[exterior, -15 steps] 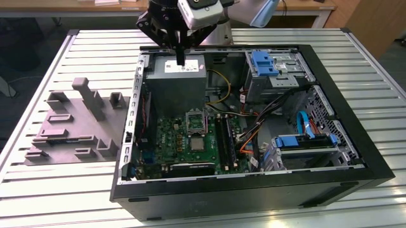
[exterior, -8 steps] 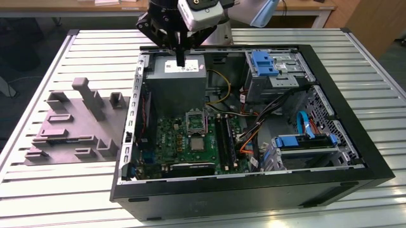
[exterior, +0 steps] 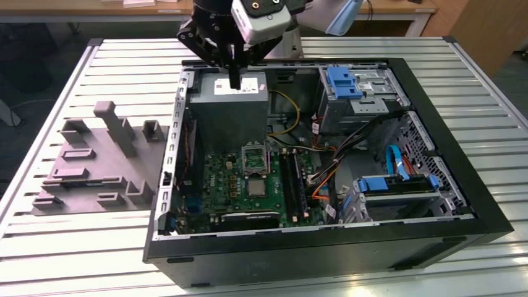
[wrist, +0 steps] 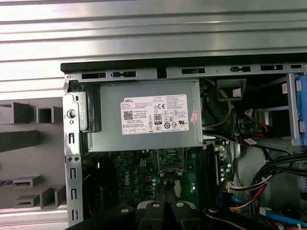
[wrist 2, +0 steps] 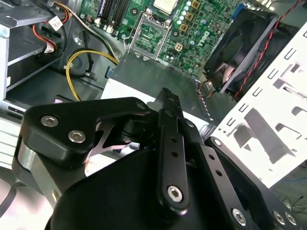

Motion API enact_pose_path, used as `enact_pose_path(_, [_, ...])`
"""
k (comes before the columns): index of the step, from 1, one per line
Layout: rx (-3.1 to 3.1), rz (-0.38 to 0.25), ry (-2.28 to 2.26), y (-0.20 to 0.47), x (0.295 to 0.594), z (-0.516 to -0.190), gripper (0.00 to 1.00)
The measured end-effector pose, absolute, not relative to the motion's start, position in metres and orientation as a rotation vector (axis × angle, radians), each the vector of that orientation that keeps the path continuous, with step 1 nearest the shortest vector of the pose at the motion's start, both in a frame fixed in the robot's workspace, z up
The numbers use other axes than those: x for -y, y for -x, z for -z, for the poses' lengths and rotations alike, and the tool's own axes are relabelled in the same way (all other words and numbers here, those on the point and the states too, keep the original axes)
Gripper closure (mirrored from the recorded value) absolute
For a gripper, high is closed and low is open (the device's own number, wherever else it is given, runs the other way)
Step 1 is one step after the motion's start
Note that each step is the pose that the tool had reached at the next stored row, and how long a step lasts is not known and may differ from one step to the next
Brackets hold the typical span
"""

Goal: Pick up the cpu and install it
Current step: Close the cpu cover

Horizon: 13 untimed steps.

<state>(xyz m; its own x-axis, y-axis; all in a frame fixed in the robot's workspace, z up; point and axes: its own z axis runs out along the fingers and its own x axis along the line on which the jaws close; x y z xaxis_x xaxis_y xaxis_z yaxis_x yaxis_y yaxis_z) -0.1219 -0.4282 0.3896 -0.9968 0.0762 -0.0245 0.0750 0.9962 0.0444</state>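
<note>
Slatted aluminium forms the worktop that carries everything we see. Our claw is clenched, its black fingers pressed together with nothing between them. It hangs over the big grey power supply, right above that box's white label; whether the tips touch the label we cannot tell. The power supply sits at the end of the open black computer case nearest the worktop's far edge. Just beyond it, toward the near edge, we find the green motherboard, with the silver metal-framed socket close to the power supply. The cpu lies flat on the motherboard, pale top upward, just beside the socket on its near-edge side and well apart from the claw. In the second wrist view a yellow cable loops beside the power supply and a black fan stands against the case wall. A blue drive bracket sits in the case's far corner. Outside the case, toward the worktop edge at the exterior view's left, rests a grey moulded fixture.
</note>
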Motion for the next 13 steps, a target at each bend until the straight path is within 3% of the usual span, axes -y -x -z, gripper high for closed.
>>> enact_pose_path(13, [-3.113,-0.068,-0.118,0.1194,0.4352,-0.3836,0.89])
